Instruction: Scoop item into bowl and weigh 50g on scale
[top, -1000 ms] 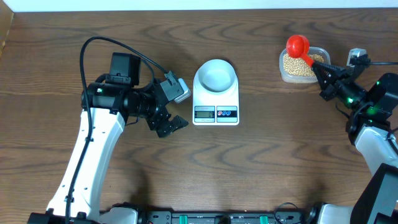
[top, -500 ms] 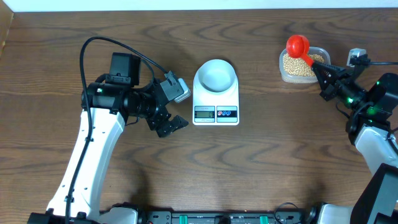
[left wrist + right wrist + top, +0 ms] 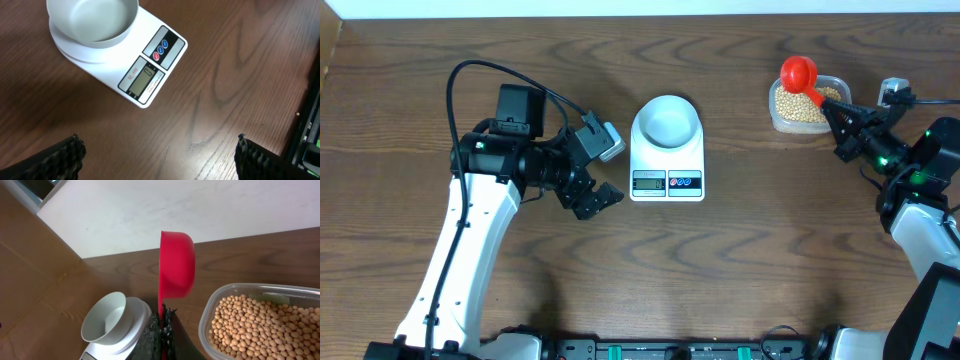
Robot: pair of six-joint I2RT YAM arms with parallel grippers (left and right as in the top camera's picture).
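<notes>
Left gripper sits over bare table, just left of the scale; its fingers stand wide apart, holding nothing. The scale sits mid-table with the bowl resting on its platform, behind the display and the red and blue buttons. To the right, well apart, a clear tub holds the beans. Right gripper is clamped on the handle of a red scoop. The scoop's cup is tipped on its side over the tub's far left corner, above the beans.
</notes>
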